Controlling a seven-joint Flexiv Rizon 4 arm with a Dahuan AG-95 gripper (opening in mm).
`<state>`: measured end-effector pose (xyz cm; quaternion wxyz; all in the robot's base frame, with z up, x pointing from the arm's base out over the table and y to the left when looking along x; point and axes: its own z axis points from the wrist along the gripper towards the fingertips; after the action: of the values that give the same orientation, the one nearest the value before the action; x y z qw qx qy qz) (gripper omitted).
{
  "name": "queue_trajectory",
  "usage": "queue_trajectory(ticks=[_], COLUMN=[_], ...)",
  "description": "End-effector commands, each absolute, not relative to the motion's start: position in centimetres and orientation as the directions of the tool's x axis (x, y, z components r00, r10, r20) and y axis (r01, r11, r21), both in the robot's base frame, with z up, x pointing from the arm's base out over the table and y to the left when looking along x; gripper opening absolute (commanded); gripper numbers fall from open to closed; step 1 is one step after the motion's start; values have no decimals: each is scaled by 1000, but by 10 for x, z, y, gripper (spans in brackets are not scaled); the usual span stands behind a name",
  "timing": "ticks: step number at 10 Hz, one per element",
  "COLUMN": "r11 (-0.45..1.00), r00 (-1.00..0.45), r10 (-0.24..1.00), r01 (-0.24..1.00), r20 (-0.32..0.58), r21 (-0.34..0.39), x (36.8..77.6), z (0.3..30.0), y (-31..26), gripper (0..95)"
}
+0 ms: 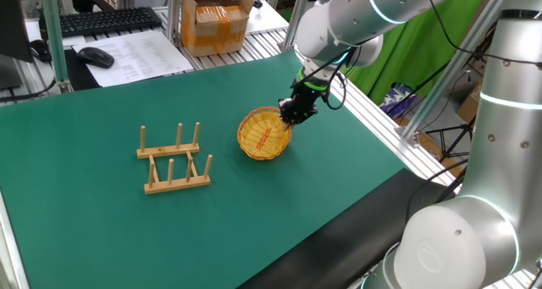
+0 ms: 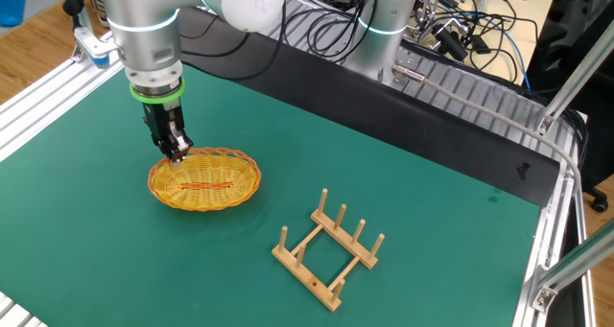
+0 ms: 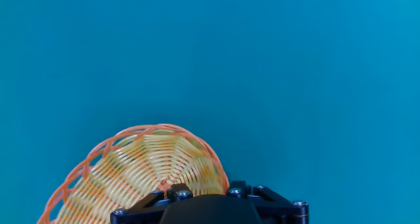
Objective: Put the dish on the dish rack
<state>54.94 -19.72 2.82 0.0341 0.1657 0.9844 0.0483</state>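
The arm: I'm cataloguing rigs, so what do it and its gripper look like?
The arm is a chain of smooth silver-grey rounded links with a glowing green ring at a joint. A black cable loops down to the small black gripper with slim black fingers.

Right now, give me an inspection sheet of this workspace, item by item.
Surface: green mat covers the table, flat.
Job's things: wicker dish tilted in one fixed view, one edge raised at the gripper; wooden dish rack stands apart from it, holding nothing.
Clutter: nothing seen on the mat.
Gripper: gripper points down, shut on the dish's rim.
Cables: black cable loops at the wrist; a bundle lies behind the table.
Surroundings: cardboard box, keyboard, mouse, green cloth.
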Motion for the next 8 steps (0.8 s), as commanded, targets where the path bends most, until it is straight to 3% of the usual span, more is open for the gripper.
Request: queue_trajectory(ticks=[1, 8], r11=[947, 958], r00=[-947, -957], r10=[316, 287], r01=[313, 288], r20=[-53, 40], r21=[69, 4], x=[545, 559], z=[37, 76], y=[-192, -177], gripper=[0, 0])
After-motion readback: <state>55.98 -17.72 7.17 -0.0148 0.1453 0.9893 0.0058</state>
